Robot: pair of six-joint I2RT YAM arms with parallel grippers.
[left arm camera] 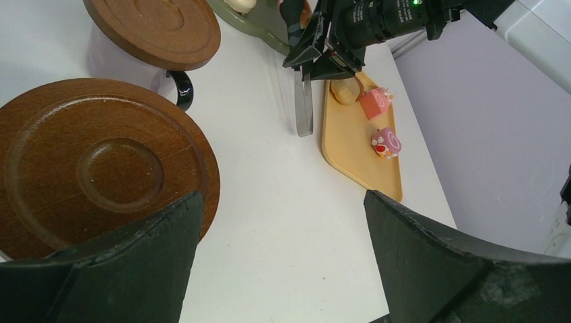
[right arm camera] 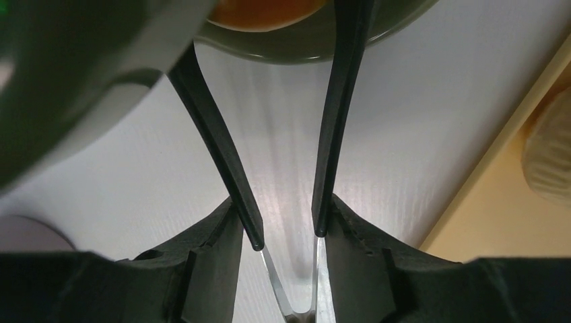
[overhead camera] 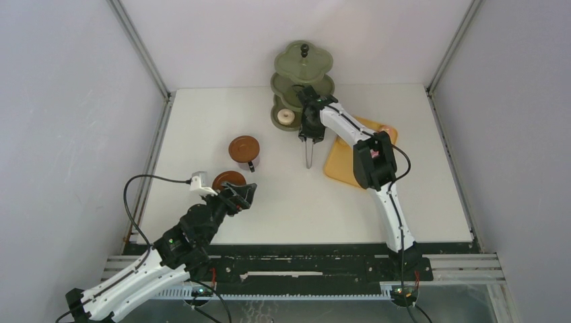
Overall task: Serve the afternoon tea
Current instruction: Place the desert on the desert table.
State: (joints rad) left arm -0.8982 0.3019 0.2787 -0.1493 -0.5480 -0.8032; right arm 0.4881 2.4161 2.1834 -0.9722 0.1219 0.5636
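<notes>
From above and behind the arm bases, the top camera takes in the whole white table (overhead camera: 289,202) and green stand (overhead camera: 316,64). The left wrist view skims low past brown saucers (left arm camera: 101,161) toward tongs (left arm camera: 304,111) and yellow tray (left arm camera: 347,151), shared with overhead. The right wrist view hugs the tongs, facing the stand.

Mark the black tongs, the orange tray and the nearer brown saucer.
black tongs (left arm camera: 304,111), left wrist view, on the bare metal end.
orange tray (left arm camera: 351,151), left wrist view, on a bare patch of its surface.
nearer brown saucer (left arm camera: 120,171), left wrist view, on its centre well.
</notes>
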